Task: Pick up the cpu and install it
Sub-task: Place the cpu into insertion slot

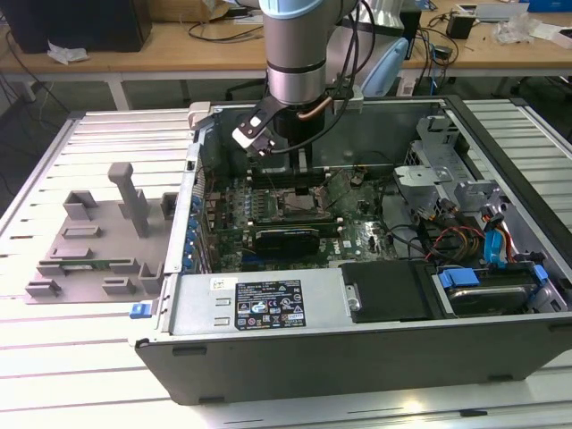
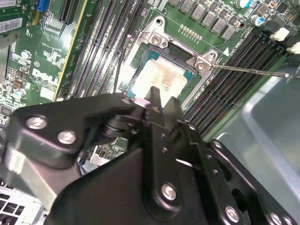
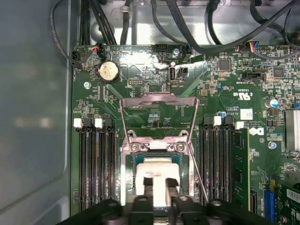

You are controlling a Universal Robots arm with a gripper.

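Silver-grey and flat, the small square cpu [image 3: 157, 168] lies in the metal-framed socket [image 3: 154, 146] of the green motherboard [image 3: 220, 89]. It sits directly beneath the black gripper [image 3: 159, 186], whose jaws stand narrowly parted, gripping nothing. If the chip sits askew, downward pressure could bend the socket pins. The hinged steel retention plate [image 3: 157, 101] stands raised.

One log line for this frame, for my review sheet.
gripper: poised just above cpu | cpu: lying in motherboard socket | load plate: raised | grip state: empty
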